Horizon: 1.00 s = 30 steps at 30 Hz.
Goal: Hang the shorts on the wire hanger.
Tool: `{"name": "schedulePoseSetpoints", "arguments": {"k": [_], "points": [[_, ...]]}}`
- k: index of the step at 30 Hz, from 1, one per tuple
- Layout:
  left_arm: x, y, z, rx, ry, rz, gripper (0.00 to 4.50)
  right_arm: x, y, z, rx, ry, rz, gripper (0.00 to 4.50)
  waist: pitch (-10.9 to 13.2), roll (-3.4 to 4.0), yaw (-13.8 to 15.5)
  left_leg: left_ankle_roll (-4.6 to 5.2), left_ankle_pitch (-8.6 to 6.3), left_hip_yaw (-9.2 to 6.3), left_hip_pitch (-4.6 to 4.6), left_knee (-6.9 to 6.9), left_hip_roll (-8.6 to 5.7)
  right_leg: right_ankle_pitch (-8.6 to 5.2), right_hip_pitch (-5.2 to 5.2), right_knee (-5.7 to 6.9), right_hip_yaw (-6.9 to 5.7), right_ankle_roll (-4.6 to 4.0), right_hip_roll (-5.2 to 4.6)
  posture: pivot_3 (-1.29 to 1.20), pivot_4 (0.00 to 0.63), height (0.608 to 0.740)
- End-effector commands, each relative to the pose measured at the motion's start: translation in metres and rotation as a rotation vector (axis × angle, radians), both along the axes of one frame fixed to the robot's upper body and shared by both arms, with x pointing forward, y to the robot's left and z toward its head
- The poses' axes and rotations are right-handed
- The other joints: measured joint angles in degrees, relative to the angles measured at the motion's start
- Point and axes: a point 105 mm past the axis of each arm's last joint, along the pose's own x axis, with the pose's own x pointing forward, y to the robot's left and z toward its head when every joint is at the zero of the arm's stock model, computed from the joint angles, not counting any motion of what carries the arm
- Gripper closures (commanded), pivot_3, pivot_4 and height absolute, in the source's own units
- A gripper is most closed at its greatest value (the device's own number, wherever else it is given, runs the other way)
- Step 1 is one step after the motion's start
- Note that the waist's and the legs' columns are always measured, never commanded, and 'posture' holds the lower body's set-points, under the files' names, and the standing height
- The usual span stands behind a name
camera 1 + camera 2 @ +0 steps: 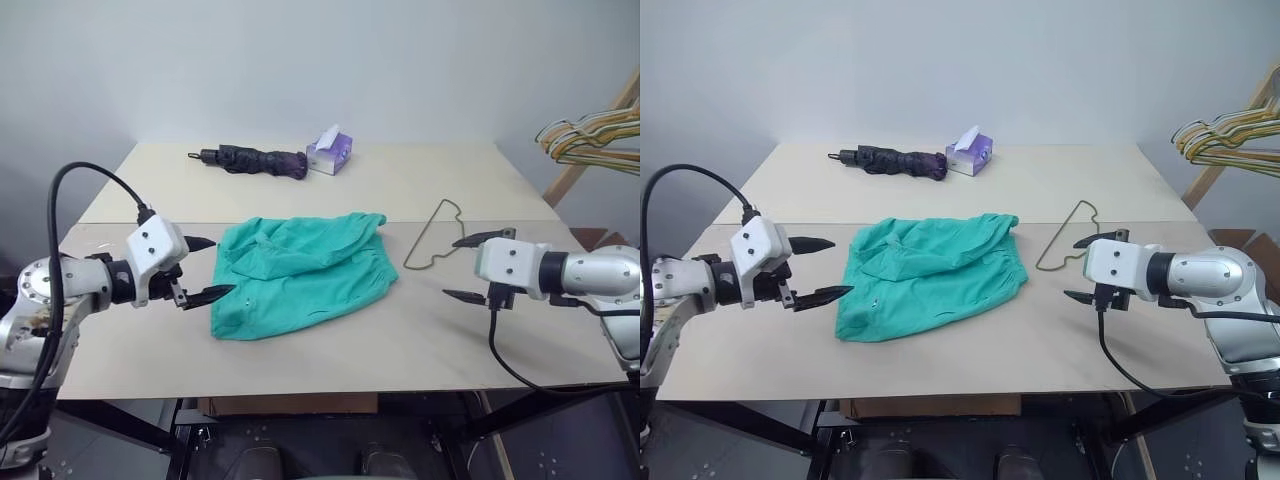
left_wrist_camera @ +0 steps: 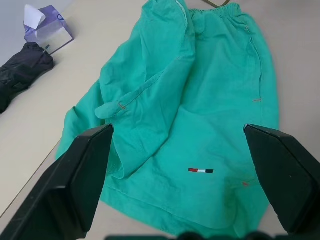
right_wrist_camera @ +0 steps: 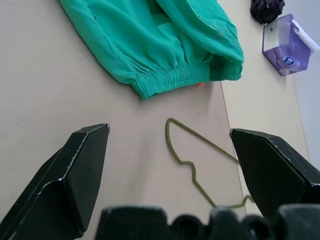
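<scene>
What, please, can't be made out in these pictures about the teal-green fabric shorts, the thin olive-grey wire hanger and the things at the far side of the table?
- Teal-green fabric shorts: underside hidden against the table; folds cover part of the front.
- Thin olive-grey wire hanger: right wrist view, the black finger hides part of it.
- Dark purple folded umbrella: left wrist view, cut off by the edge.
- Purple tissue box: its print is too small to read.

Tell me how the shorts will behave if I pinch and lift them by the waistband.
The shorts lie crumpled with folds, so they will probably droop and hang limp from the pinch point. The gathered waistband looks thicker, likely a firmer hold than the thin fabric. They look light and may drag across the table.
</scene>
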Motion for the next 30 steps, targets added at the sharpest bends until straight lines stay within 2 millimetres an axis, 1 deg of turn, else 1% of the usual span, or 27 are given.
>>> {"name": "schedulePoseSetpoints", "arguments": {"k": [1, 4, 16, 19, 22, 25, 28, 30], "points": [[0.001, -0.004, 0.014, -0.066, -0.02, -0.006, 0.0, 0.003, 0.002, 0.016, -0.01, -0.065, 0.014, 0.01, 0.0, 0.0, 0.0, 0.0, 0.0, 0.0, 0.0, 0.0, 0.0, 0.0, 0.0, 0.0, 0.0, 0.0, 0.0, 0.15, 0.0, 0.74], [0.003, -0.004, 0.016, -0.062, -0.034, 0.011, 0.0, 0.004, 0.002, 0.016, -0.011, -0.069, 0.012, 0.01, 0.0, 0.0, 0.0, 0.0, 0.0, 0.0, 0.0, 0.0, 0.0, 0.0, 0.0, 0.0, 0.0, 0.0, 0.0, 0.15, 0.0, 0.74], [0.001, 0.0, 0.006, 0.012, -0.014, 0.008, 0.0, 0.005, 0.007, 0.016, -0.014, -0.077, 0.029, 0.01, 0.0, 0.0, 0.0, 0.0, 0.0, 0.0, 0.0, 0.0, 0.0, 0.0, 0.0, 0.0, 0.0, 0.0, 0.0, 0.15, 0.0, 0.74], [0.001, 0.002, 0.003, 0.033, -0.01, 0.009, 0.0, 0.009, 0.011, 0.015, -0.029, -0.1, 0.048, 0.01, 0.0, 0.0, -0.1, 0.0, 0.0, 0.0, 0.01, 0.0, 0.0, 0.0, 0.0, 0.0, 0.0, 0.0, 0.0, 0.14, 0.0, 0.74], [0.0, 0.003, 0.0, 0.037, 0.006, 0.001, 0.0, 0.016, 0.013, 0.014, -0.087, -0.117, 0.051, 0.01, 0.0, 0.01, -0.2, 0.0, 0.0, 0.02, 0.02, 0.0, 0.0, 0.0, -0.01, 0.01, 0.01, 0.0, 0.0, 0.13, 0.0, 0.74], [-0.007, 0.003, -0.013, 0.074, 0.069, -0.035, 0.0, 0.02, 0.025, 0.009, -0.118, -0.15, 0.117, 0.01, 0.0, 0.01, -0.4, 0.0, 0.0, 0.03, -0.01, 0.0, 0.0, 0.0, -0.04, 0.0, 0.02, 0.0, 0.0, 0.11, 0.0, 0.74], [-0.009, 0.003, -0.018, 0.094, 0.088, -0.046, 0.0, 0.021, 0.033, 0.004, -0.111, -0.156, 0.14, 0.01, 0.0, 0.01, -0.4, 0.0, 0.0, 0.04, -0.01, -0.01, 0.02, -0.01, -0.05, 0.01, 0.01, -0.01, 0.01, 0.11, 0.0, 0.74], [-0.01, 0.005, -0.022, 0.118, 0.115, -0.05, 0.0, 0.028, 0.047, -0.01, -0.108, -0.164, 0.163, 0.01, 0.0, 0.0, -0.4, 0.0, 0.0, 0.04, -0.01, -0.01, 0.02, 0.0, -0.04, 0.02, 0.01, -0.01, 0.01, 0.1, 0.0, 0.74]]}}
